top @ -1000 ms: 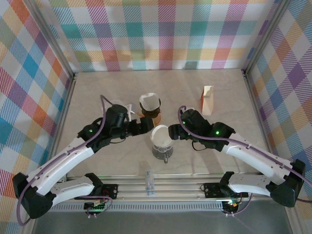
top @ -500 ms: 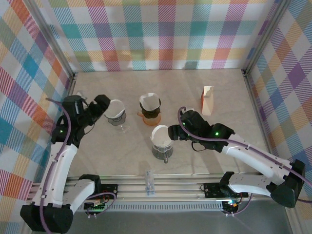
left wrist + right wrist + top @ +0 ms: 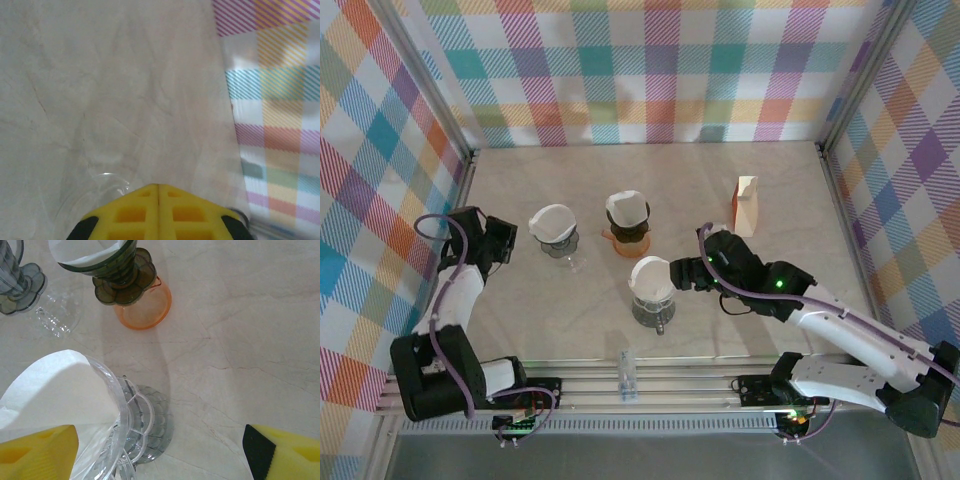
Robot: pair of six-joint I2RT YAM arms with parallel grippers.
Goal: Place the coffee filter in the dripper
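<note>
Three drippers stand mid-table, each with a white paper filter in it. A clear dripper is at the left, and a dark one on an orange base is in the middle. The front clear dripper holds a coffee filter. My right gripper is open just right of the front dripper, level with its rim, holding nothing. In the right wrist view its yellow fingers flank that dripper. My left gripper is shut and empty near the left wall, apart from the left dripper.
A filter box stands upright at the back right. The plaid wall is close beside my left gripper. A clear glass rim shows by its fingers. The dark dripper stands beyond the front one.
My left arm has swung from the table's middle back to the left wall and its gripper has shut. The left dripper with its filter now stands uncovered. The right arm barely shifted.
</note>
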